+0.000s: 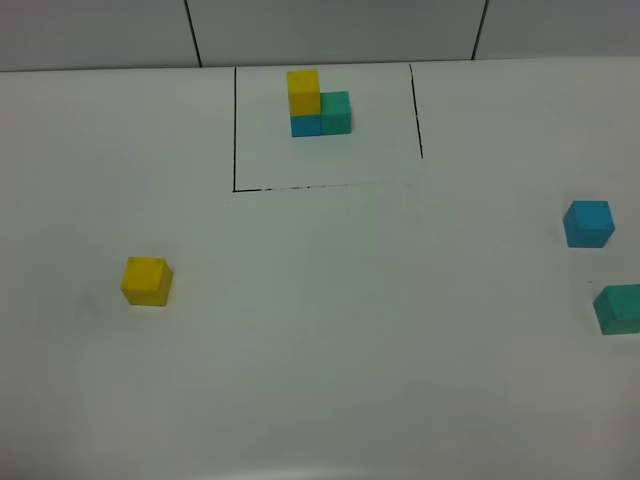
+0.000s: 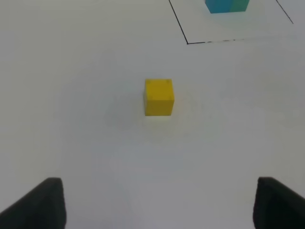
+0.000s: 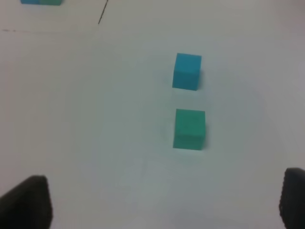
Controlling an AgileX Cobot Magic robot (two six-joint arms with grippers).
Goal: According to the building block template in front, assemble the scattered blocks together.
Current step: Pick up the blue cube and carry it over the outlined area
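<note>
The building block template [image 1: 318,103] stands at the back middle inside a thin black-lined rectangle [image 1: 235,130]: yellow cube on blue, teal-green cube beside. The loose yellow cube [image 1: 146,281] sits alone at the left. The loose sky-blue cube [image 1: 588,223] and the teal-green cube [image 1: 620,308] sit apart at the right edge. My left gripper [image 2: 159,205] is open and empty, short of the yellow cube [image 2: 158,97]. My right gripper [image 3: 159,200] is open and empty, short of the green cube [image 3: 189,129], with the blue cube [image 3: 187,71] beyond. Neither gripper shows in the exterior view.
All the cubes rest on a white table [image 1: 320,330]. A tiled wall runs behind its far edge. The template's lower cubes show at the edge of the left wrist view [image 2: 226,5] and the right wrist view [image 3: 40,2].
</note>
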